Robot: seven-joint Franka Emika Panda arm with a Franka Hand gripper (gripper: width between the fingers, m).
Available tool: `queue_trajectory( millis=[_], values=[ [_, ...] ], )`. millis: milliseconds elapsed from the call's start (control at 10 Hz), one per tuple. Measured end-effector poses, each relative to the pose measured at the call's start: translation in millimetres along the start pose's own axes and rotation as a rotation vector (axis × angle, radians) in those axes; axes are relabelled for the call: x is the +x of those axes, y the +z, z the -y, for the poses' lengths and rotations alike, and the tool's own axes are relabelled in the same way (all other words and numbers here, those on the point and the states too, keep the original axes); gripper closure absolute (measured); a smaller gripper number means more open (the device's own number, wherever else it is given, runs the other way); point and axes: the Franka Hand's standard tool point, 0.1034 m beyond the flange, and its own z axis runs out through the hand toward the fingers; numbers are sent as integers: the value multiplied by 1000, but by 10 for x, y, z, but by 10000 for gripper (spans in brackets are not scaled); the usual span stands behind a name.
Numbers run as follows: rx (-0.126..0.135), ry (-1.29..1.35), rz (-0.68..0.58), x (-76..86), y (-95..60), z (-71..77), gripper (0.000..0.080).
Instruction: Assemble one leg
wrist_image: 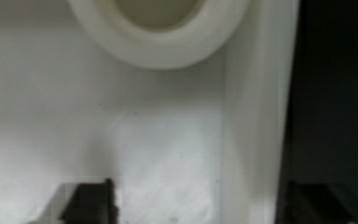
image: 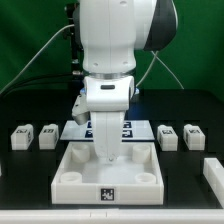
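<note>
My jaws stand apart, low over the tray (image: 68, 168), holding nothing. The nearest leg (image: 47, 135) lies on the worktop (image: 30, 172) at mid-left of the frame, well apart sideways from them.

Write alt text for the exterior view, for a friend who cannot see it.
A white robot arm points straight down, its claw low astride the back wall of a large white square tray on a black table. Two small tagged white legs lie at the exterior view's left, two more at its right, none held.
</note>
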Motion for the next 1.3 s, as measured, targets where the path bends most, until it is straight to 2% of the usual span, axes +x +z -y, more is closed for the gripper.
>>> queue_trajectory(
  millis=[100, 200, 300, 900, 1000, 1100, 1200, 1300],
  values=[
    [1, 0, 0, -1, 2, 3, 536],
    [1, 0, 0, -1, 3, 5, 672],
    [-7, 0, -1, 0, -8, -12, 735],
    [-16, -4, -3, 29, -21, -49, 735],
    [-29, -22, -11, 142, -42, -143, 735],
    [-54, -38, -26, 300, -33, -253, 735],
    [-94, -63, -47, 505, -31, -377, 735],
    [-99, -80, -61, 647, -13, -407, 736]
  ],
)
